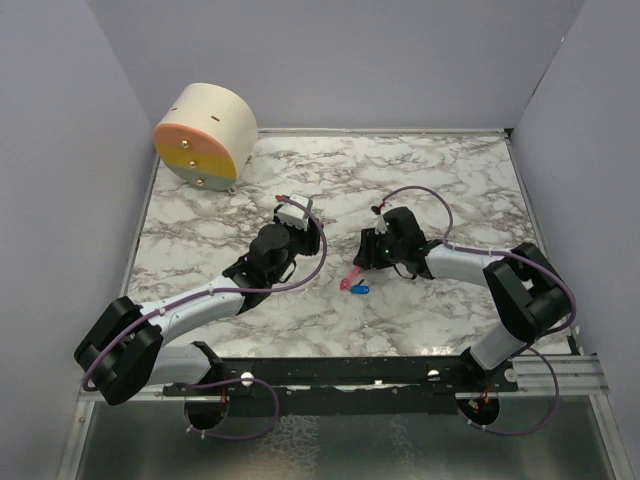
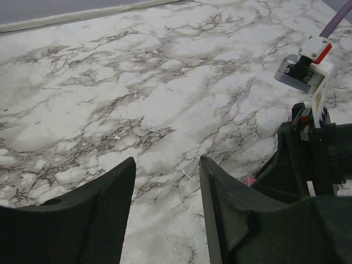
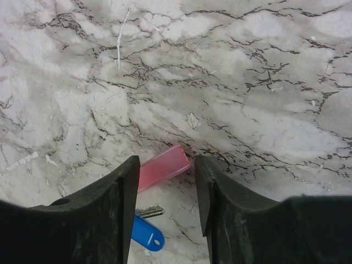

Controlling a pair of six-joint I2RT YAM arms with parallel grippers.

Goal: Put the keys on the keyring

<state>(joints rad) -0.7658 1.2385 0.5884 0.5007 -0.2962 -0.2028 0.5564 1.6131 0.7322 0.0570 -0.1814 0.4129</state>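
- Rail (image 1: 350, 372): black bar at the bottom of the top view, carrying both arm bases. Neither wrist view shows it.
- Left gripper (image 2: 166, 162): in its own wrist view the two black fingers stand moderately apart. Only bare marble lies between them and nothing is held.
- Right gripper (image 3: 166, 159): in its own wrist view the jaws are moderately apart and low over the table (image 1: 450, 170), straddling the key without clamping it.
- Key (image 3: 162, 168): pink-red and lying flat and slanted on the marble, spanning the gap between the right fingertips. Whether either finger touches it cannot be told.
- Metal piece (image 3: 149, 212): small and grey, at the edge of the left-hand finger between key and tag. What it belongs to cannot be told.
- Keyring (image 3: 147, 234): blue tag with a white mark, at the lower centre of the right wrist view just beside the key. The ring itself cannot be made out.
- Top view, centre: the key and tag are only a pink and a blue spot, touching, just below and left of the right gripper and between the two arms.
- Left wrist view, lower right: a pink sliver of the key shows beside the right arm's black body, and the tag is hidden.
- Camera mount (image 2: 308, 69): white, on the right wrist, at the upper right of the left wrist view.
- Drum (image 1: 205, 135): cream cylinder with an orange-and-yellow face, at the far upper left. Only the top view shows it.
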